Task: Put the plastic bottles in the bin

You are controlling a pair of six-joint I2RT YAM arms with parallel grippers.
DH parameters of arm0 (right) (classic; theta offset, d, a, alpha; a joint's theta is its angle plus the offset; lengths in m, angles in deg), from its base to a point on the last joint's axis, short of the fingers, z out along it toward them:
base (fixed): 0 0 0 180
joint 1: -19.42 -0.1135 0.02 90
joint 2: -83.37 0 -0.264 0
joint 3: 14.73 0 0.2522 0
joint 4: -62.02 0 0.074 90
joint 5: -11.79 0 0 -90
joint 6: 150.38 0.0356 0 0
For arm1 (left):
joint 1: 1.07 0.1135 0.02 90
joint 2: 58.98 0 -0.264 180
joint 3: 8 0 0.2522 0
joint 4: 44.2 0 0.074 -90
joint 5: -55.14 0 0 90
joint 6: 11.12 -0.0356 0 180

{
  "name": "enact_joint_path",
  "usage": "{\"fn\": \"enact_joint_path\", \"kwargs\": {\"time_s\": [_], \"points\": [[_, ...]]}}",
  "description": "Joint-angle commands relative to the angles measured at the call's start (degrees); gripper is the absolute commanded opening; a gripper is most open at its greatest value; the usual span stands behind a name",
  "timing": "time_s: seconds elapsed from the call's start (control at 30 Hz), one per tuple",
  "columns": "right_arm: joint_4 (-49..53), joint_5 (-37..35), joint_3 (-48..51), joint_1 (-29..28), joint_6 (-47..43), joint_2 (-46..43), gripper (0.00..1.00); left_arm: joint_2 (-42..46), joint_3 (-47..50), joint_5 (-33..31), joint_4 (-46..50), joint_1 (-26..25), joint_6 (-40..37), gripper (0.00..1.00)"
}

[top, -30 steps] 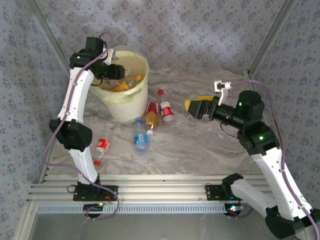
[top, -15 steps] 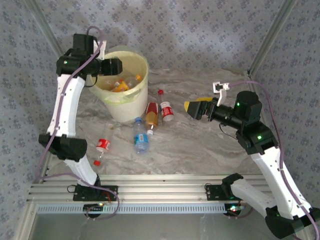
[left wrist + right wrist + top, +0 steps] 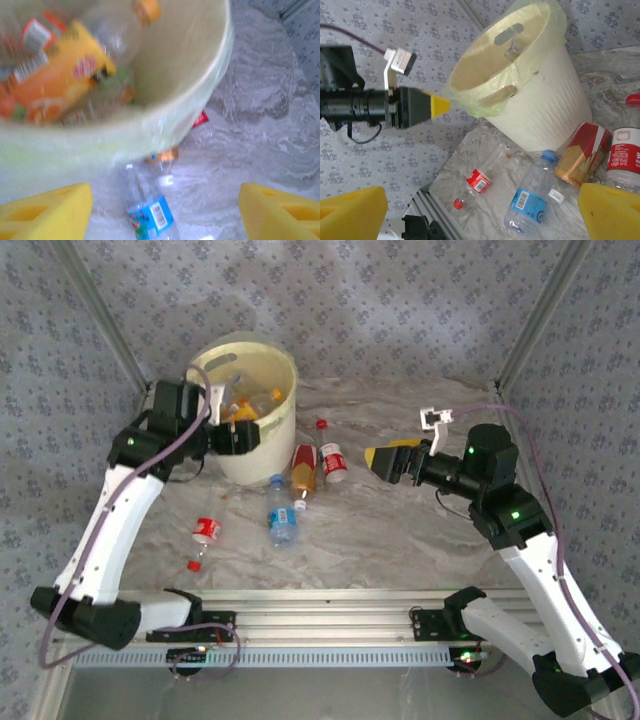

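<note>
The bin (image 3: 284,368) stands toward the far left corner of the table (image 3: 420,530). Several plastic bottles (image 3: 55,80) lie inside it, orange labels and an orange cap among them. More lie on the table by its foot. A brown-and-red-labelled bottle (image 3: 304,468) and a red-and-white-labelled bottle (image 3: 334,461) lie side by side just right of the bin. A clear blue-labelled bottle (image 3: 282,517) lies in front of those two, and a small red-labelled bottle (image 3: 205,531) is nearer the left edge. The left gripper (image 3: 250,436) hangs at the near rim of the bin, its yellow fingers (image 3: 45,210) spread apart with nothing between them. The right gripper (image 3: 385,457) hovers above the right half of the table, pointing toward the bin, jaws wide apart and empty.
</note>
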Motion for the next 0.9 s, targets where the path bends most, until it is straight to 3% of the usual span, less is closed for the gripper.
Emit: {"fn": "enact_joint_path", "kwargs": {"time_s": [0.0, 0.27, 0.37, 0.6, 0.87], "points": [[-0.31, 1.1, 1.15, -0.7, 0.16, -0.29, 1.0, 4.81, 6.48, -2.48, -3.47, -3.28, 6.05, 0.77], [-0.11, 0.4, 2.23, -2.28, 0.35, 0.03, 1.0, 10.69, 21.31, -5.66, -8.04, -13.28, 18.0, 0.8], [-0.2, 0.22, 2.42, -2.78, 0.35, 0.36, 1.0, 10.78, 25.23, -5.91, -10.27, -15.12, 20.47, 0.85], [0.17, -0.26, 1.65, -3.93, -0.17, 1.53, 1.0, 7.52, 31.17, -6.15, -15.2, -16.09, 22.99, 0.98], [1.66, -1.6, 1.54, -4.13, -1.06, 1.56, 1.0, 0.68, 36.31, -3.78, -21.44, -16.09, 24.71, 1.0]]}}
